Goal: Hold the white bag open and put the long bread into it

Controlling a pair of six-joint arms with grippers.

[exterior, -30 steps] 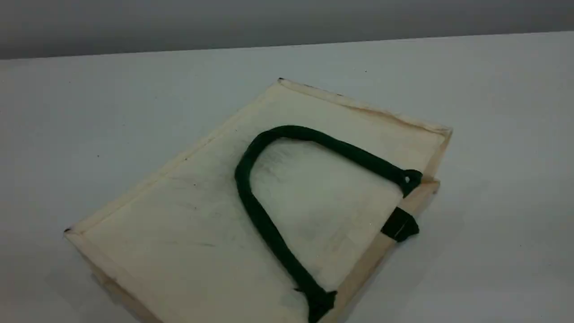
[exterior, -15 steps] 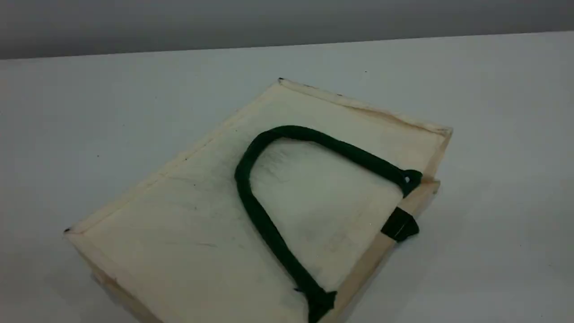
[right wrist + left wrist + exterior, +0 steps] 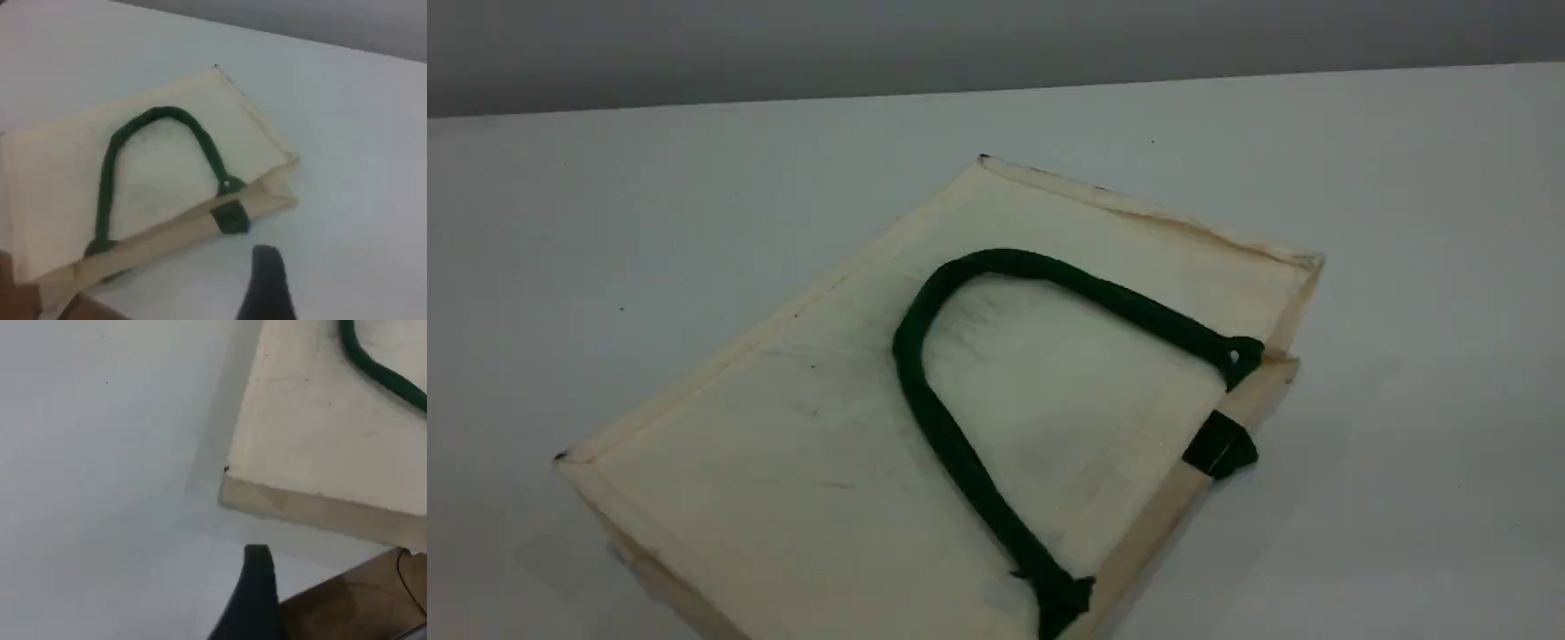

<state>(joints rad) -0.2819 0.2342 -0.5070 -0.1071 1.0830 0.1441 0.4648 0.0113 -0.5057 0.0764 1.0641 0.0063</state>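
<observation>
Nothing has moved on the table since a second ago: the bag [image 3: 854, 427] lies flat and closed exactly as before, its green handle [image 3: 951, 444] looped over the top face, a green tab [image 3: 1220, 447] at the mouth edge.

Left gripper [image 3: 257, 593] hovers over bare table [image 3: 100, 487], the bag's corner just ahead of its fingertip and to the right. Only one finger shows, and the jaws read as spread wide, holding nothing.

Right gripper [image 3: 267, 283] hangs over the table too, the bag's mouth edge and tab just ahead of its tip, the handle further ahead to the left. Its jaws likewise stand wide and empty.

The bread shows in no view.
</observation>
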